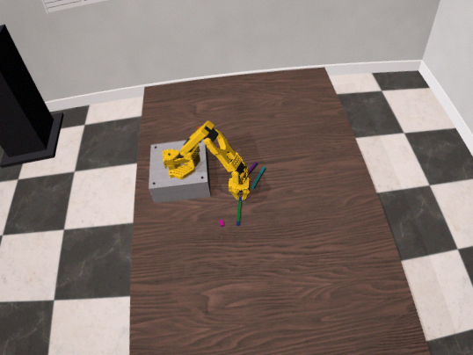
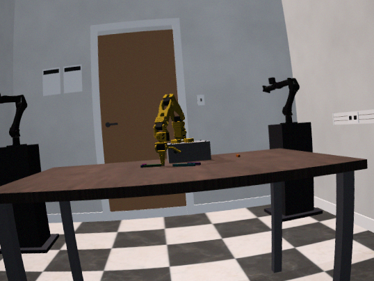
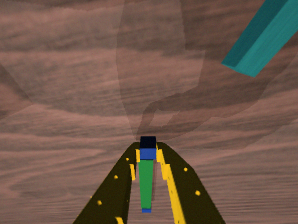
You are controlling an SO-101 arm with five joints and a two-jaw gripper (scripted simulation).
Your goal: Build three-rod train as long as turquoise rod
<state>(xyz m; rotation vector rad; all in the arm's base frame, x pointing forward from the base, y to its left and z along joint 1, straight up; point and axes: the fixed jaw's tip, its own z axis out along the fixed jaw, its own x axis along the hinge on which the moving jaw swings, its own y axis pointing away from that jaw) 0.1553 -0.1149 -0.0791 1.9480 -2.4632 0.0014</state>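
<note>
My gripper (image 1: 240, 198) points down at the table and is shut on a small blue rod (image 3: 147, 151). The blue rod sits at the near end of the green rod (image 1: 238, 212), in line with it and touching or nearly touching it. The green rod lies flat and runs away between my fingers in the wrist view (image 3: 145, 182). A second blue rod (image 1: 238, 223) lies at its far end. The turquoise rod (image 1: 258, 177) lies flat to the right of my gripper, at an angle to the green rod; it also shows in the wrist view (image 3: 262, 37).
A purple rod (image 1: 252, 167) lies beside the turquoise rod. A magenta rod (image 1: 221, 222) lies left of the green rod's far end. An orange rod (image 2: 238, 155) lies apart, beyond the arm's grey base block (image 1: 178, 177).
</note>
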